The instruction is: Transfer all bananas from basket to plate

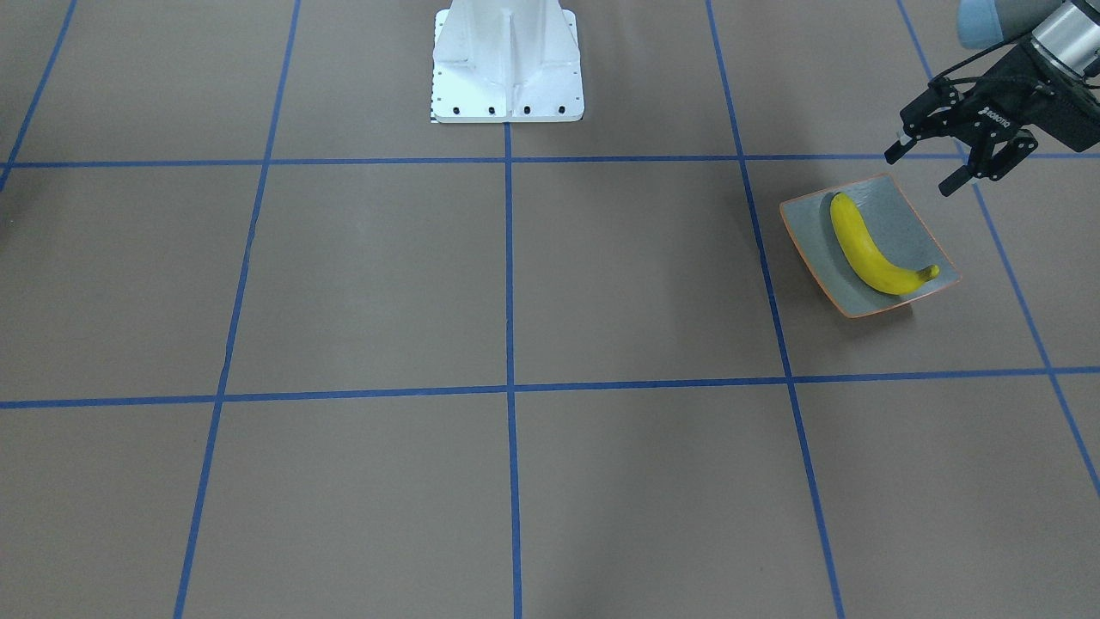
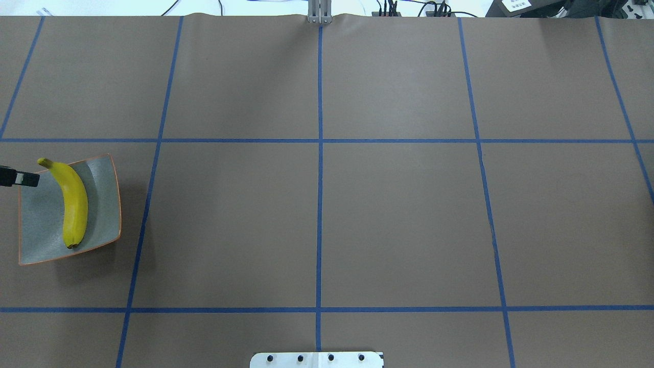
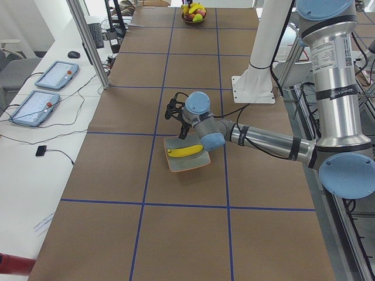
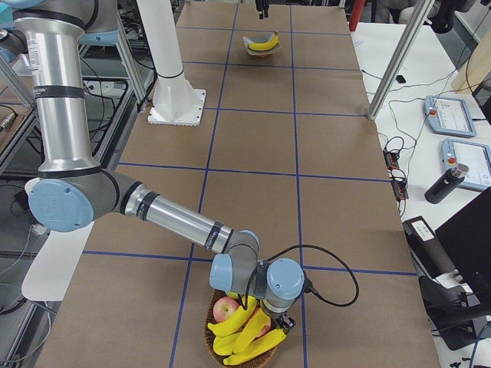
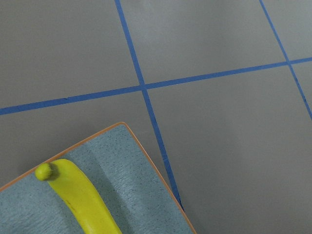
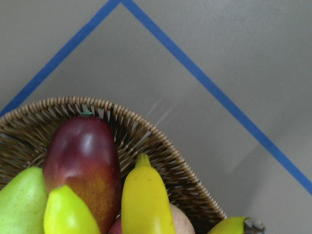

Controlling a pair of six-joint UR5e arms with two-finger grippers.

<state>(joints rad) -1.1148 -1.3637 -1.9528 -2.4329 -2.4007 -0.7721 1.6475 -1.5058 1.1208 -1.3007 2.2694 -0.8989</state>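
Observation:
One yellow banana (image 1: pixel 870 249) lies lengthwise on the grey-green plate (image 1: pixel 911 219) with the orange rim; both also show in the overhead view, the banana (image 2: pixel 74 202) and the plate (image 2: pixel 102 204). My left gripper (image 1: pixel 924 170) is open and empty, hovering just beyond the plate's edge on the robot's side. The other bananas (image 4: pixel 244 331) lie in the wicker basket (image 4: pixel 261 354) at the table's far right end. My right gripper (image 4: pixel 270 320) hangs right over the basket; I cannot tell if it is open or shut. The right wrist view shows a banana (image 6: pixel 146 200) against the basket rim (image 6: pixel 161 141).
The basket also holds a dark red mango (image 6: pixel 85 161), green pears (image 6: pixel 68 214) and a red apple (image 4: pixel 226 308). The white robot base (image 1: pixel 507 64) stands at the table's middle back edge. Tablets and cables lie on a side bench (image 3: pixel 47 88).

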